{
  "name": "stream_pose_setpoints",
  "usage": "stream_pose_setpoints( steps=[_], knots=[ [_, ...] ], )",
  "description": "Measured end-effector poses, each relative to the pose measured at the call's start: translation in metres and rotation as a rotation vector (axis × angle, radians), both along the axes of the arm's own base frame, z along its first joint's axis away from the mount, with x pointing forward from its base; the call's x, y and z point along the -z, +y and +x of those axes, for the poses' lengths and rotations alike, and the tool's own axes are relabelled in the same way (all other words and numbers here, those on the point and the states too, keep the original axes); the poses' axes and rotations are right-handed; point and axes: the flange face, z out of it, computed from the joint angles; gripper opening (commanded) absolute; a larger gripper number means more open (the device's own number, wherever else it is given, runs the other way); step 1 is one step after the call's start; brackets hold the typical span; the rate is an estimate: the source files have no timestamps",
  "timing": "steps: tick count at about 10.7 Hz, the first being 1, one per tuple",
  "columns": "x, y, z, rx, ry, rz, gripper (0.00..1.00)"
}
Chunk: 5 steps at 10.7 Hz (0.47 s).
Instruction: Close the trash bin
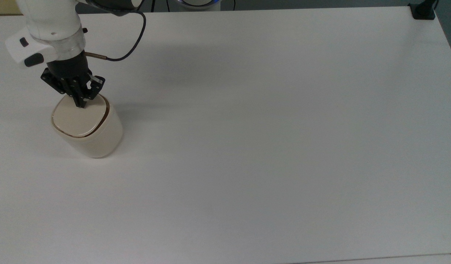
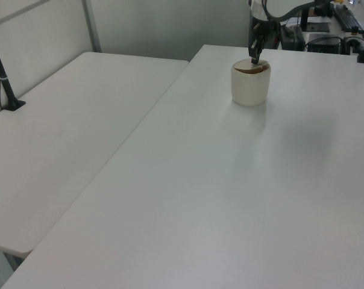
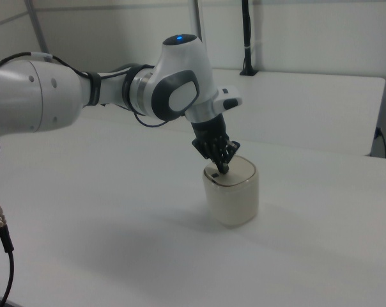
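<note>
The trash bin (image 1: 89,134) (image 2: 250,87) (image 3: 232,199) is a small cream tub standing near the top view's left edge of the white table. Its flat lid (image 1: 77,117) (image 3: 234,174) lies down on the rim, with a thin dark gap along the edge. My gripper (image 1: 80,105) (image 2: 254,59) (image 3: 223,169) stands shut, pointing down, its tips touching the lid near the far edge. Nothing is held between the fingers.
The white table (image 1: 265,128) stretches wide to the top view's right of the bin. A second white table (image 2: 67,120) adjoins it in the left view's left. A black clamp (image 1: 423,11) sits at the far right corner. A cable (image 1: 132,47) hangs off the wrist.
</note>
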Motion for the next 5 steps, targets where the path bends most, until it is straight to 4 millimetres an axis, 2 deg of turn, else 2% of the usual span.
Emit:
stream_pose_setpoints(
  steps=[1, 5],
  knots=[
    [0.0091, 0.0023, 0.0016, -0.004, 0.014, 0.003, 0.11],
    [0.0091, 0.0033, 0.0032, -0.006, 0.013, 0.003, 0.13]
  ],
)
